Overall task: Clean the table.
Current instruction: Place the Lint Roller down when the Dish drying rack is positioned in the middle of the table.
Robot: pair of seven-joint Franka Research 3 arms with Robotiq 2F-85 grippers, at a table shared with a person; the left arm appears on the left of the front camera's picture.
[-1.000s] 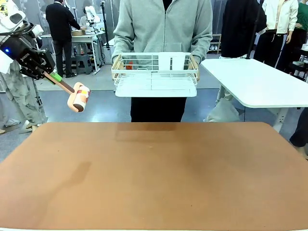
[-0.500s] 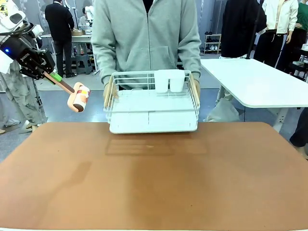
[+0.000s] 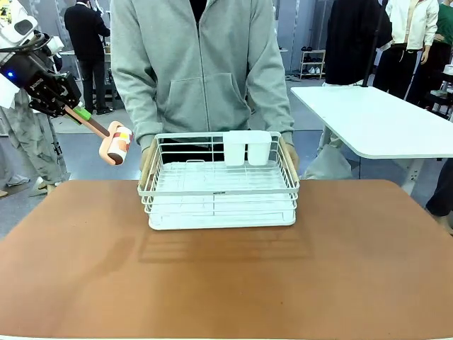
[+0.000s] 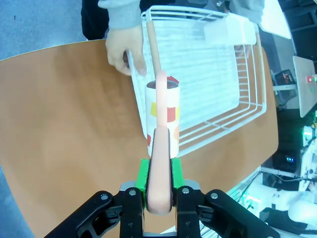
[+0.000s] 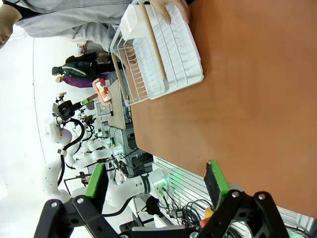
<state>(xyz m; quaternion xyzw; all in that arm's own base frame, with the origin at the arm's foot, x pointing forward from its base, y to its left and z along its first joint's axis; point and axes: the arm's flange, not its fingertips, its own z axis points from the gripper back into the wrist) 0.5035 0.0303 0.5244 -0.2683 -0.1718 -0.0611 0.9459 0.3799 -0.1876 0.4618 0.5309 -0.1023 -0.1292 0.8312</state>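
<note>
The reddish-brown table [image 3: 226,290] spreads across the front view. My left gripper [image 3: 74,110] hangs above the table's far left corner, shut on the pink handle of a lint roller [image 3: 115,144]. In the left wrist view the roller [image 4: 163,111] points at the rack's near side, its handle clamped between my green pads [image 4: 143,173]. A person at the far side holds a white wire dish rack [image 3: 219,185] by its wooden handles, low on the table's far middle. My right gripper [image 5: 154,173] stands open beyond the table's edge, well away from the rack [image 5: 158,54].
Two white cups [image 3: 247,147] sit in the rack's back holder. The person's hand [image 4: 121,49] grips the rack's wooden handle. A white-topped table [image 3: 375,120] stands at the far right. Other people stand farther back.
The person has bent forward and brought the dish rack down from chest height onto the far middle of the table. My left arm and the roller have not moved.
</note>
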